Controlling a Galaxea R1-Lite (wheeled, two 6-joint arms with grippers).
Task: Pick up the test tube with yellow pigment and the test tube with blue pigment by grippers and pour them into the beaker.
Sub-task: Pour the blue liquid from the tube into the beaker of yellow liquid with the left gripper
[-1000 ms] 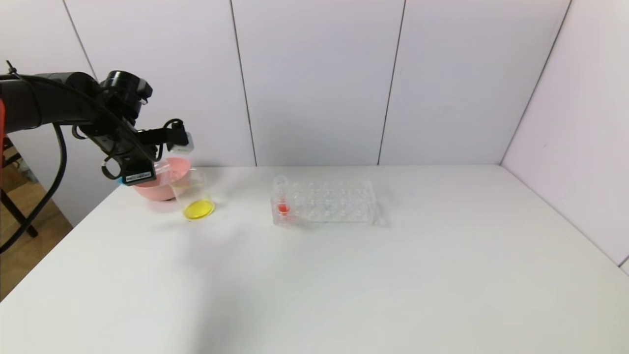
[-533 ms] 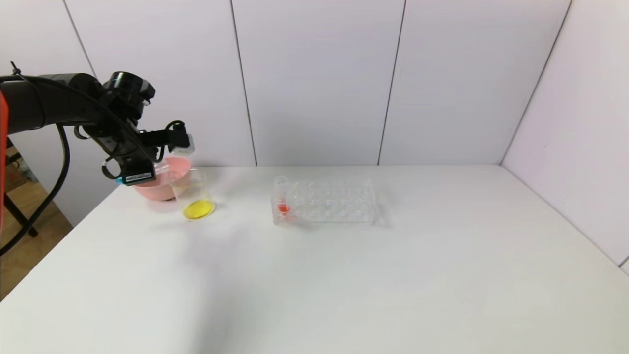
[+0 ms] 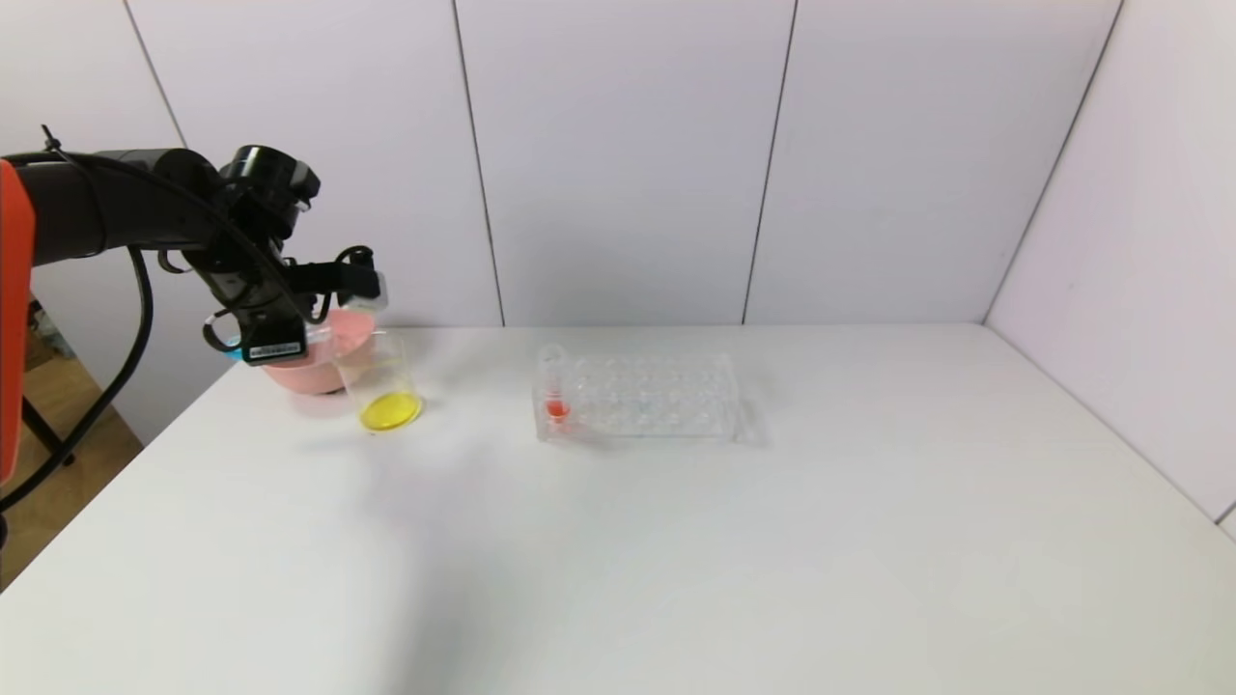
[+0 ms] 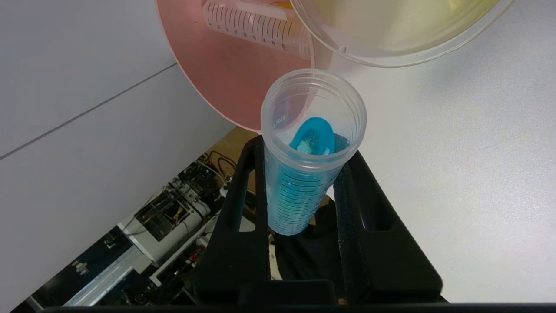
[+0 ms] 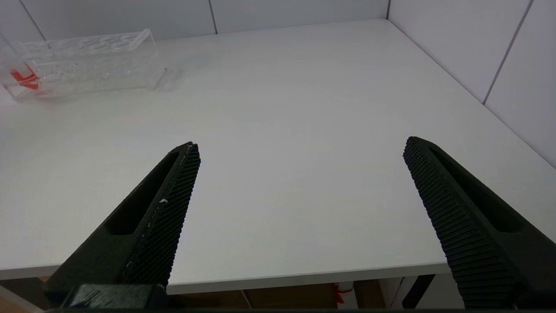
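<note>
The test tube with blue pigment (image 4: 310, 174) is clamped between the two black fingers (image 4: 241, 208) of the left gripper (image 4: 304, 204), tilted, its open mouth turned toward the beaker; blue liquid is seen inside it, pooled partway up the tube. In the head view the left gripper (image 3: 290, 333) is held above the table's far left corner, just beside the beaker (image 3: 379, 381), over the near edge of the pink bowl (image 3: 333, 372). The tube's mouth is seen close beside the beaker rim (image 4: 391, 61), apart from it. A yellow layer is seen at the beaker's bottom (image 3: 390, 411). An empty graduated tube (image 4: 256, 28) is lying inside the pink bowl (image 4: 217, 74), which sits touching or just behind the beaker.

Nearer the table middle a clear rack (image 3: 637, 396) is standing, with one upright tube of red-orange colour (image 3: 554, 386) in its left end slot. The rack (image 5: 82, 63) is also seen in the right wrist view.

The right gripper (image 5: 304, 165) is held over the near right part of the white table (image 3: 772, 541), its fingers (image 5: 169, 204) spread wide with nothing between them.
</note>
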